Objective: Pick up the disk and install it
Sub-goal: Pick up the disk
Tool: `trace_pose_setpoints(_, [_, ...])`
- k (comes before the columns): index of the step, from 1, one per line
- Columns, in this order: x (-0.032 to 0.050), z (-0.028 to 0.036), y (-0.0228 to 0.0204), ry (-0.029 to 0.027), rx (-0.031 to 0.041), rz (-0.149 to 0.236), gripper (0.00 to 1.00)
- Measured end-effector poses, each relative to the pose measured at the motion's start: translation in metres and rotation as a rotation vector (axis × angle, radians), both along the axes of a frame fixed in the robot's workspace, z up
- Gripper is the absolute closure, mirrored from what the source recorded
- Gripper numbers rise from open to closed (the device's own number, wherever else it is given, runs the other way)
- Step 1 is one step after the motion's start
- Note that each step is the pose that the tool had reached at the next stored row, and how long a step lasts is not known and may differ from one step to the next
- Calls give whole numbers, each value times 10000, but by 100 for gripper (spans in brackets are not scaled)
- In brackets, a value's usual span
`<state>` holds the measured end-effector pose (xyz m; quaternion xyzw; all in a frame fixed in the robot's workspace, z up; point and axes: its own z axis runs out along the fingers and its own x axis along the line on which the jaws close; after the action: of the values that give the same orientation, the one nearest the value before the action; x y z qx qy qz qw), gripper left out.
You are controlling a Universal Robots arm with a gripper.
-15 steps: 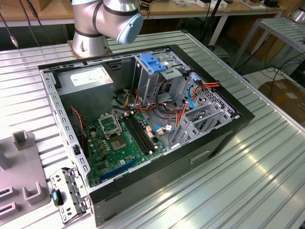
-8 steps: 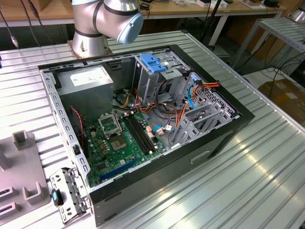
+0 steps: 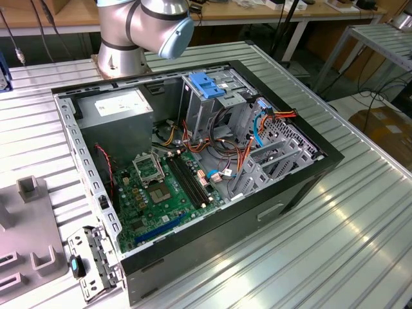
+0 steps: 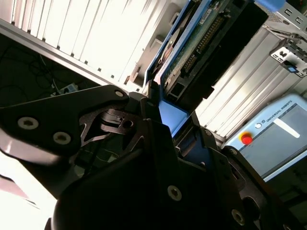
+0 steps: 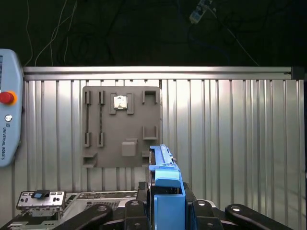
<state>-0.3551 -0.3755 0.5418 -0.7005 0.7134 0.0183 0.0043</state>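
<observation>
In the exterior view, one grey holder plate (image 3: 26,225) lies at 8 o'clock from the single open computer case (image 3: 335,154). One loose bracket (image 3: 90,261) lies at 7 o'clock, and the arm's base (image 3: 125,45) stands at 11. In the first wrist view, one disk (image 5: 160,163) sits clamped in the one gripper (image 5: 165,203), which is closed on its flat faces. The disk is edge-on, its long axis running straight out from the gripper, with the ribbed table (image 5: 240,143) behind it.

Silver arm (image 3: 125,32), black screw-studded gripper (image 5: 165,194)
</observation>
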Motion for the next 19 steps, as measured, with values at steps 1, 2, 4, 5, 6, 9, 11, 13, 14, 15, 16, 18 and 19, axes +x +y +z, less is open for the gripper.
trace_pose_setpoints(1, [12, 0, 0, 0, 0, 0, 63])
trace_pose_setpoints(2, [39, 0, 0, 0, 0, 0, 63])
trace_pose_setpoints(4, [87, 0, 0, 1, -1, 0, 63])
trace_pose_setpoints(5, [107, 0, 0, 0, 0, 0, 63])
trace_pose_setpoints(6, [120, 1, 0, 1, 0, 0, 63])
trace_pose_setpoints(9, [174, 0, -1, 0, 1, 1, 63])
trace_pose_setpoints(11, [201, 0, -2, 0, 0, 0, 63])
trace_pose_setpoints(13, [227, 0, -3, 0, 0, 0, 63])
trace_pose_setpoints(14, [239, 0, -4, 0, 0, 0, 63])
trace_pose_setpoints(15, [251, 0, -5, 0, 0, 0, 63])
trace_pose_setpoints(16, [264, 0, -6, 0, 0, 0, 63])
trace_pose_setpoints(18, [289, 0, -7, 0, 0, 0, 63])
trace_pose_setpoints(19, [299, 0, -8, 0, 0, 0, 63])
